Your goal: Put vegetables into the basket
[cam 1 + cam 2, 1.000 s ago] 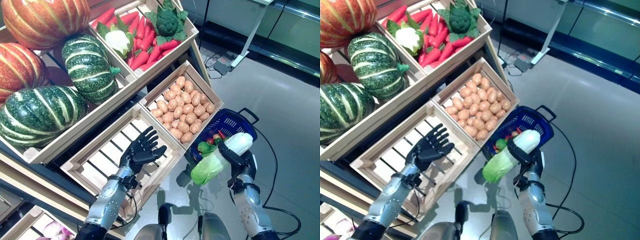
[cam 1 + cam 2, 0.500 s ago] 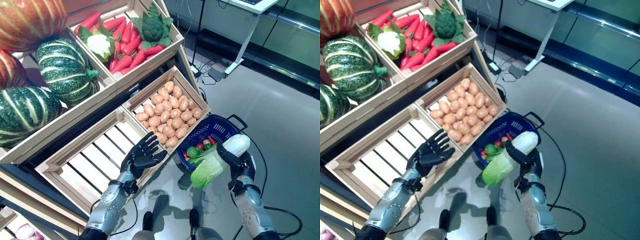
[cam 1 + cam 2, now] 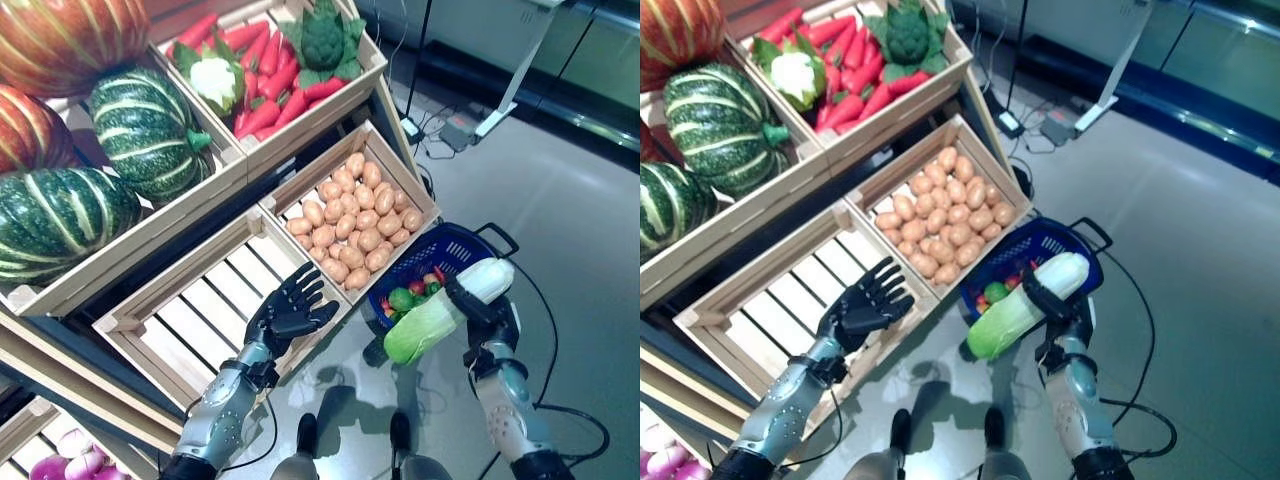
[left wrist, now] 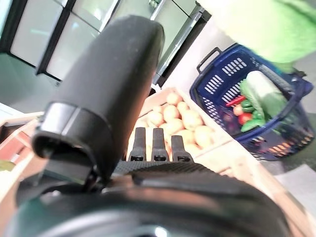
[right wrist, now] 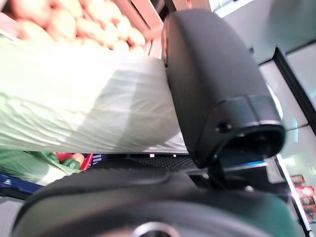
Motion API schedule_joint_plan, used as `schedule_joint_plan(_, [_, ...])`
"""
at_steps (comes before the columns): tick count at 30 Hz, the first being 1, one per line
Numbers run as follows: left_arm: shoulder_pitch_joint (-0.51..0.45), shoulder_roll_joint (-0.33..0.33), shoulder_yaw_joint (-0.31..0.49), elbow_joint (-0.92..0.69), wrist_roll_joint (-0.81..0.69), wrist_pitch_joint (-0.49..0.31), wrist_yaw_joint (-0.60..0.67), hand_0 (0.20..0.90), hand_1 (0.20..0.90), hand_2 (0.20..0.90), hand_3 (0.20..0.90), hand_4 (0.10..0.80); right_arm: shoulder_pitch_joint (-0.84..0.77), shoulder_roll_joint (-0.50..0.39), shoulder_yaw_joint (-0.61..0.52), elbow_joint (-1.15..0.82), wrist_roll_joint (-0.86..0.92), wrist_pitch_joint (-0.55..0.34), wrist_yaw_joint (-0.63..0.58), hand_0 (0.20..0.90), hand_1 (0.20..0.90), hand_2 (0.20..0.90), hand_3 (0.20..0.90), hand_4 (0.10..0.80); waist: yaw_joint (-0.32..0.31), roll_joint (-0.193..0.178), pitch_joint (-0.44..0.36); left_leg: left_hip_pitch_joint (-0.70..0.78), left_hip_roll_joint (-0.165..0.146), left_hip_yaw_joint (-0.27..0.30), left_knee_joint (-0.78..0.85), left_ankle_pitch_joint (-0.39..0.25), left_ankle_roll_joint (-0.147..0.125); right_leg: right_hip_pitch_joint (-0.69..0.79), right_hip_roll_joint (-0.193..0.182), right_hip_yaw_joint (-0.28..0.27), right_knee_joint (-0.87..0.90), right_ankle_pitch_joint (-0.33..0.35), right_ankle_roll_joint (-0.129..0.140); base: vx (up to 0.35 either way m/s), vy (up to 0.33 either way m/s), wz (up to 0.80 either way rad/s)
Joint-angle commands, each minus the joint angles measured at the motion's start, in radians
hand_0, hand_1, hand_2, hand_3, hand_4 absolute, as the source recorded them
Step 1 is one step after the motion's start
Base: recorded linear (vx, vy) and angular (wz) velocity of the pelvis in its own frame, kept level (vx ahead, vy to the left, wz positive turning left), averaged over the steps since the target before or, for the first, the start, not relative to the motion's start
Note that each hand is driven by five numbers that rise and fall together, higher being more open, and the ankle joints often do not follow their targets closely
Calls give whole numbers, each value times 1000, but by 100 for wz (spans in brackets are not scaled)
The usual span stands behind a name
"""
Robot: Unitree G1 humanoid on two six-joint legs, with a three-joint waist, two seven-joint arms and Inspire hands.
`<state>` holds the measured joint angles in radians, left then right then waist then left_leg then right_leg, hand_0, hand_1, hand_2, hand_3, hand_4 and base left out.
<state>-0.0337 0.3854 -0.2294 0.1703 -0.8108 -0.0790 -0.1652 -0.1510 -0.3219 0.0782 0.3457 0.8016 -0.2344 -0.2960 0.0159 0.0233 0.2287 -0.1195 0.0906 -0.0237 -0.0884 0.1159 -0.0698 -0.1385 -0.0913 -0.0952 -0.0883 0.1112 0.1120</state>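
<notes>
The right hand (image 3: 480,305) is gripping a napa cabbage (image 3: 440,308) around its middle, fingers and thumb wrapped about it, and is holding it level just in front of the blue basket (image 3: 455,246) on the floor, the leafy green end pointing toward the robot's left and the white stem end toward its right. The left hand (image 3: 288,311) is hovering with fingers spread and relaxed, holding nothing, above the front edge of the empty slatted crate (image 3: 200,300). The basket is already containing some small green and red vegetables (image 3: 412,293), visible through its open top. Beyond it, the potato crate (image 3: 355,215) is sitting full, and further back the shelf is displaying the red peppers (image 3: 268,85), a cauliflower (image 3: 217,75), a broccoli (image 3: 323,38) and the striped pumpkins (image 3: 145,130). The step in hand appears to be the transfer: the cabbage is carried but not yet deposited. The next move is likely calling for the right hand to be advancing over the basket rim, lowering or tipping the cabbage so it clears the handle (image 3: 497,234), then releasing the fingers.
</notes>
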Motion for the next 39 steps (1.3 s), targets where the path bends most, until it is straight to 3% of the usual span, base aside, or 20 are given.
schedule_joint_plan(1, [-156, 63, 20, -99, -63, -93, -39, 900, 900, 900, 900, 800, -237, -111, -112, -14, 66, -158, -26, 300, 300, 300, 300, 400, 29, -8, 86, -22, -38, 40, 10, -60, 30, -22, -62, -17, 105, -36, 6, -116, -30, 12])
schedule_joint_plan(13, [-283, 102, -21, -144, -118, -162, -47, 900, 900, 900, 900, 800, -507, -264, -154, 196, 261, -259, -54, 300, 300, 300, 300, 400, 52, 20, 291, -424, -65, 24, 312, -72, 21, -363, -49, -56, 364, -86, -23, -151, -88, 13])
schedule_joint_plan(16, [-298, 96, -39, -142, -112, -169, -74, 900, 900, 900, 900, 800, -549, -279, -156, 231, 266, -272, -87, 300, 300, 300, 300, 400, 59, 24, 291, -522, -82, 10, 371, -80, 26, -458, -53, -62, 418, -94, -28, -114, -104, 16])
schedule_joint_plan(21, [-331, 91, -79, -132, -120, -176, -75, 900, 900, 900, 900, 800, -610, -302, -135, 280, 284, -298, -124, 300, 300, 300, 300, 400, 65, 28, 291, -655, -83, 2, 495, -110, 41, -610, -69, -50, 545, -117, -40, -54, -67, 19])
schedule_joint_plan(28, [-327, 106, -100, -150, -124, -175, -61, 900, 900, 900, 900, 800, -665, -342, -153, 295, 305, -335, -180, 300, 300, 300, 300, 400, 75, 42, 291, -772, -93, -25, 598, -143, 49, -717, -66, -40, 644, -145, -49, 12, -57, 11])
schedule_joint_plan(33, [-304, 132, -107, -175, -127, -178, -55, 900, 900, 900, 900, 800, -696, -383, -151, 247, 249, -380, -227, 300, 300, 300, 300, 400, 79, 44, 291, -786, -97, -32, 596, -140, 50, -728, -56, -42, 646, -147, -54, 48, -38, 3])
schedule_joint_plan(39, [-255, 150, -106, -215, -113, -179, -58, 900, 900, 900, 900, 800, -718, -449, -170, 89, -132, -358, -538, 300, 300, 300, 300, 400, 78, 37, 291, -764, -101, -38, 590, -145, 52, -706, -43, -51, 644, -151, -59, 71, -24, 3])
